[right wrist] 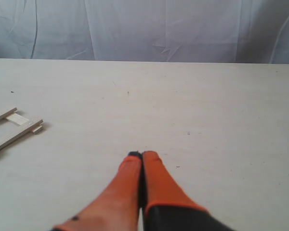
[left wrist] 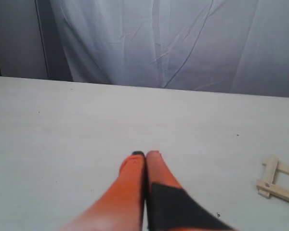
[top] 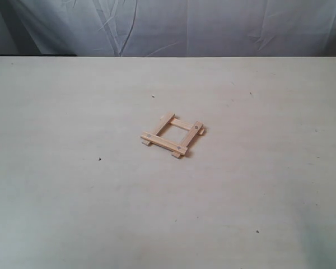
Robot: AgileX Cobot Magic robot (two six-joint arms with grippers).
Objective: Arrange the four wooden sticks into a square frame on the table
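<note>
A wide pale beige table (top: 73, 196) seen from an outside camera, with wrinkled pale cloth (top: 185, 25) hanging beyond its far edge. Near the middle of the table lies the square frame (top: 172, 136): four short pale wooden sticks laid as a small open square, turned a little askew to the table's edges. The ends overlap at the corners and jut slightly past them, and small dark holes show at three corners. The stick on the camera's side of the frame rests on top of the ends of the two side sticks. All four corners look closed.

Neither arm appears in the outside view. Each wrist camera shows its own claw well above bare tabletop, with the frame only partly in view at the edge of the picture. The left gripper (left wrist: 145, 155) is well apart from the frame, its orange fingers pressed together and holding nothing. The right gripper (right wrist: 141, 155) is likewise well apart from the frame, fingers together and empty.

Judging from this, the arranging looks done, and the step in hand is simply leaving the frame as it lies. To do that well, both arms should keep away from the frame and travel high rather than sweeping low past it. The sticks appear light and only rest on one another, so a slight brush could open a corner. If one corner needs squaring, a gentle push on a single jutting end is likely enough.
</note>
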